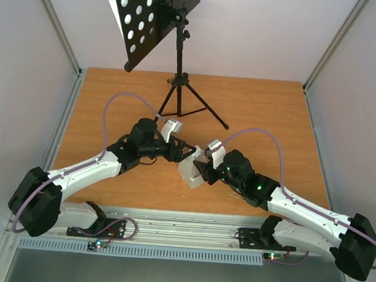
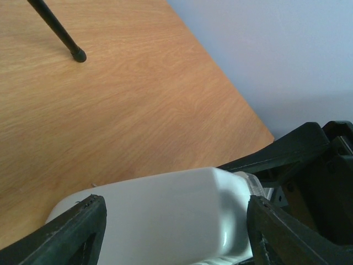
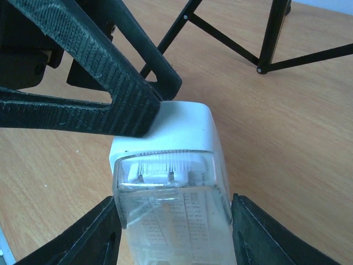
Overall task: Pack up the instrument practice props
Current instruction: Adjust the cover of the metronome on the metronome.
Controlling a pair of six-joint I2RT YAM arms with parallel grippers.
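We judge the metronome (image 1: 191, 171), mid-bench (image 1: 254, 113), light, slick and breakable: the right gripper (image 3: 174, 232) clasps its flanks, the left gripper (image 2: 176, 232) straddles it wide, hold unclear; grip the broad base.

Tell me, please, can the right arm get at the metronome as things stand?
Probably yes: the right gripper flanks the metronome at its clear front; the left gripper straddles its top too.

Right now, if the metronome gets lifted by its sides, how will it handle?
The metronome looks rigid, so it probably won't flex. Its smooth, glossy shell and tapering sides may let a grip slide off. The clear front cover looks thin, perhaps fragile under a hard squeeze.
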